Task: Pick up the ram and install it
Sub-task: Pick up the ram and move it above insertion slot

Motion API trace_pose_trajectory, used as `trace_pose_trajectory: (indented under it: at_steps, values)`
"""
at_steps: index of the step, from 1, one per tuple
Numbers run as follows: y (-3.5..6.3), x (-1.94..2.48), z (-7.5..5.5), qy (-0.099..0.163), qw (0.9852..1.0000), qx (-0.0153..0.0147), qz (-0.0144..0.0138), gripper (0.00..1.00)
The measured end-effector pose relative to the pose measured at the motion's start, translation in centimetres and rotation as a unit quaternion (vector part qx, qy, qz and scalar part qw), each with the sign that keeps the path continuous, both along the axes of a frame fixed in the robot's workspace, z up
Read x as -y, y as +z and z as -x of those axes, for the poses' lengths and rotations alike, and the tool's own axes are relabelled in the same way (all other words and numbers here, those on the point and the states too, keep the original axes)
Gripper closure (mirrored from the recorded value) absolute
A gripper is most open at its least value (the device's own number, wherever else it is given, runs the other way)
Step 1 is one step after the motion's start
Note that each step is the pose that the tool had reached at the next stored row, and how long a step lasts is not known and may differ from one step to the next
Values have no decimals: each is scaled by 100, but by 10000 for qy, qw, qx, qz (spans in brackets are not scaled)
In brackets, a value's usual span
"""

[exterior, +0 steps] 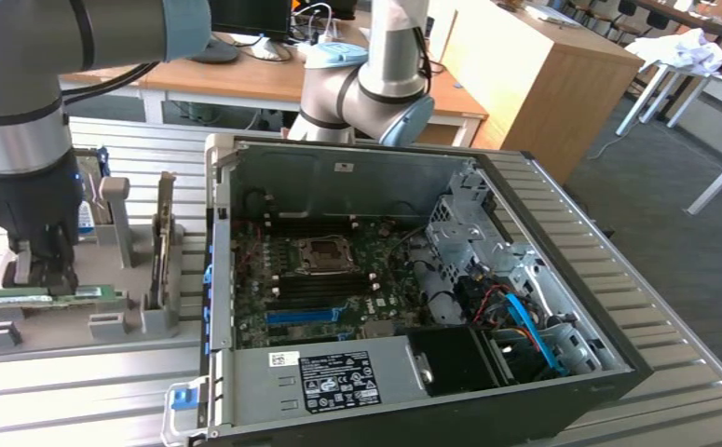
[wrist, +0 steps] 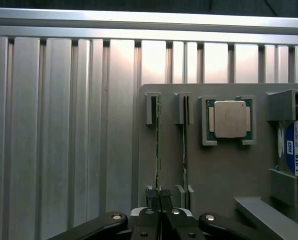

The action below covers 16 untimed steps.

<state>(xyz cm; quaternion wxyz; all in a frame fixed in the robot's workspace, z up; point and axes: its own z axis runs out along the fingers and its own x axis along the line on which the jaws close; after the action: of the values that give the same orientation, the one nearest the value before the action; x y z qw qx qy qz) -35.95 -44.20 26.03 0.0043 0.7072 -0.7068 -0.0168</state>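
Wooden desk (exterior: 454,101), tall wooden cabinet (exterior: 560,74), grey carpet floor (exterior: 659,251), daylit room.

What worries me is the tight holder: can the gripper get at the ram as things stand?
Probably yes. The gripper sits right on the ram, jaws shut on its thin edge, holding it above the grey holder. Nothing covers it, and the second stick stands apart in its own slot.

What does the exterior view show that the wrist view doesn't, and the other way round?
Exterior view: the open computer case with its motherboard, and the robot arm itself. Wrist view: the square silver processor chip, seen from straight above. Both: the grey holder, and the gripper shut on the ram, a thin green stick held on edge above the holder.
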Motion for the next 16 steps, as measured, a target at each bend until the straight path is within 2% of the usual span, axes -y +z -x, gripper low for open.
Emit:
trace_pose_trajectory:
  at_steps: [16]
  values:
    - [277, 0, -11, 0, 10000, 0, 0, 88]
